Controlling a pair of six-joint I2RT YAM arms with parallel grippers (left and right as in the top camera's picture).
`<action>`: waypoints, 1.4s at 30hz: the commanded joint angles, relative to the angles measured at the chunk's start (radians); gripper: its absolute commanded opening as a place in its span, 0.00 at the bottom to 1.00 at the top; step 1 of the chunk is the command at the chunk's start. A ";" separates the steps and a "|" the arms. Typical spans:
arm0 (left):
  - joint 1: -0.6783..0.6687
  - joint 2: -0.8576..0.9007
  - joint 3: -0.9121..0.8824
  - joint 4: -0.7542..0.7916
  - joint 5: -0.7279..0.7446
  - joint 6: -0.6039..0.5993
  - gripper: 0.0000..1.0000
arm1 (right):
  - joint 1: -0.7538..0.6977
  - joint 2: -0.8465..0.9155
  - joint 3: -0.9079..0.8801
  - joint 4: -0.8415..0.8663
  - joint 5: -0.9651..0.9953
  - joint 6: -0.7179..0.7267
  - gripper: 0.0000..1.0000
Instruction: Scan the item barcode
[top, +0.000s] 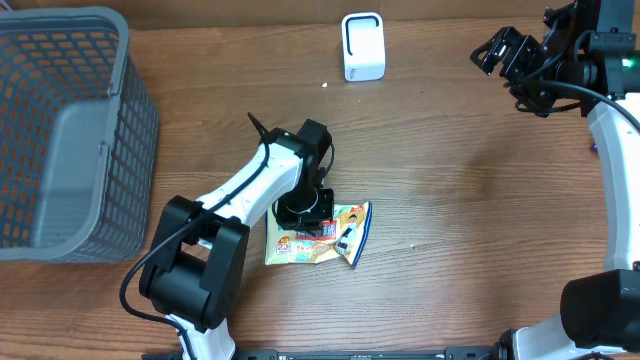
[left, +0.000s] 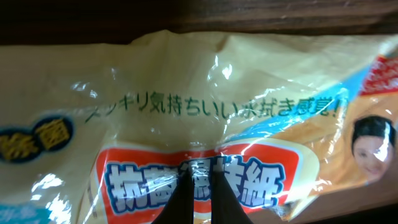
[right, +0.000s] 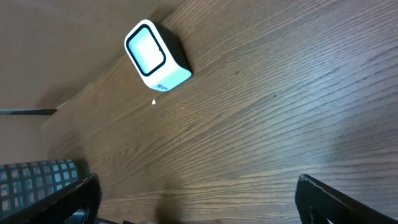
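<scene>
Left of centre, right of a grey basket (top: 60, 130), the left gripper (top: 305, 212) clenches on the wipes packet (top: 345, 232), which lies flat on the table (top: 450, 200) near its front, the tips pinching a fold of wrapper. A clean lift likely calls for a slow, straight rise so the thin film holds, then the barcode turned toward the white scanner (top: 363, 46) at the far edge. The left arm (top: 240, 185) reaches in from the near side, wrist bent down. Far right, the right gripper (top: 500, 50) hangs raised, spread wide, empty.
</scene>
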 joint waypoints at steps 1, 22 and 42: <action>-0.026 0.001 -0.045 0.062 0.057 -0.116 0.04 | -0.002 -0.009 0.004 -0.001 0.010 -0.003 1.00; 0.068 -0.005 0.230 0.158 0.087 -0.157 0.04 | 0.146 -0.009 -0.283 -0.096 -0.126 -0.062 0.19; 0.115 -0.004 -0.065 0.009 0.040 -0.122 0.04 | 0.510 0.046 -0.758 0.307 -0.168 0.424 0.16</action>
